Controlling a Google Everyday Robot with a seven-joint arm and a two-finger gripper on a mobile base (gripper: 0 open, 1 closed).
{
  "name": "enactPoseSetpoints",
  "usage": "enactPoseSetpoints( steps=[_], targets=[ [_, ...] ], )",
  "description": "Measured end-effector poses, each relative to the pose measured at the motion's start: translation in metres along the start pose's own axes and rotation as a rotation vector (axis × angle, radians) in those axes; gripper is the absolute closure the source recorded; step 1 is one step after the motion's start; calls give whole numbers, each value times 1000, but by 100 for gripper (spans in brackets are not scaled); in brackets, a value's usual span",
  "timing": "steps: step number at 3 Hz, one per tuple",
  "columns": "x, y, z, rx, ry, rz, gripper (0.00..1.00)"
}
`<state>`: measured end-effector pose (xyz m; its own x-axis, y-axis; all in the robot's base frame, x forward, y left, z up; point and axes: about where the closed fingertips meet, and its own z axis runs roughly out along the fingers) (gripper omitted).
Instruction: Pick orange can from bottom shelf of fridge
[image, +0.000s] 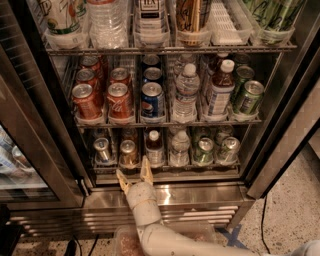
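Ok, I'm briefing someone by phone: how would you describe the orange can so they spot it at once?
In the fridge, look at the bottom shelf, the lowest wire rack. Second lane from the left holds the orange can, above the open claw. Its amber body sets it apart from the silver-grey can to its left and the white-capped bottle to its right.

A pale speckled stone floor (296, 214) shows at the lower right, lit warmly. A thin black cable (262, 216) runs down across it, and a blue mark (229, 234) lies near its inner edge. At the far left stands a neighbouring glass door (20, 160), dim and bluish behind the pane, with dark cords (75, 247) on the ground below it. The gripper (134, 175) sits low and central, before the fridge (200, 192) base, jaws apart.
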<state>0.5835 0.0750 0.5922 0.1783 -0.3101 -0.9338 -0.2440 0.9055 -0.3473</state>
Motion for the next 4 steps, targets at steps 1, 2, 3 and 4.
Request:
enactPoseSetpoints(
  steps=[1, 2, 3, 4],
  targets=[
    [1, 8, 3, -5, -5, 43, 27],
    [0, 11, 5, -2, -11, 71, 29],
    [-2, 13, 7, 2, -17, 94, 30],
    [-4, 12, 13, 5, -25, 101, 36]
  ],
)
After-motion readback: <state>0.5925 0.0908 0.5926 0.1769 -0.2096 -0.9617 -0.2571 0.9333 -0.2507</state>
